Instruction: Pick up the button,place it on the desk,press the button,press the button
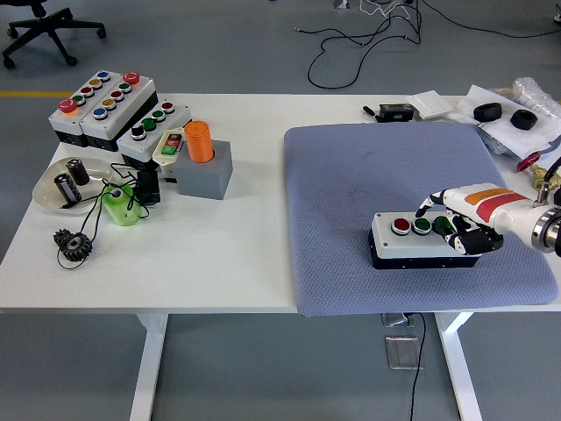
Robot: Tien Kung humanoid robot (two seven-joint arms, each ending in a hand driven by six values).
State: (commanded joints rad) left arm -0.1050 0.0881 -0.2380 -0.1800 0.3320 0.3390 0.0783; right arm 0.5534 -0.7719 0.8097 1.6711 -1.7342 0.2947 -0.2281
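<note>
A white-topped button box with a black base lies on the blue-grey mat at the table's right. Its red button and middle green button show; the right-hand button is mostly covered. My right hand comes in from the right edge and rests over the box's right end. Its black fingers are curled down onto the top, and one fingertip reaches toward the middle button. It holds nothing. The left hand does not appear.
Several other button boxes stand at the back left, beside a grey block carrying an orange cylinder. A bowl, a green part and a black gear lie near the left edge. Small black items sit at the back right.
</note>
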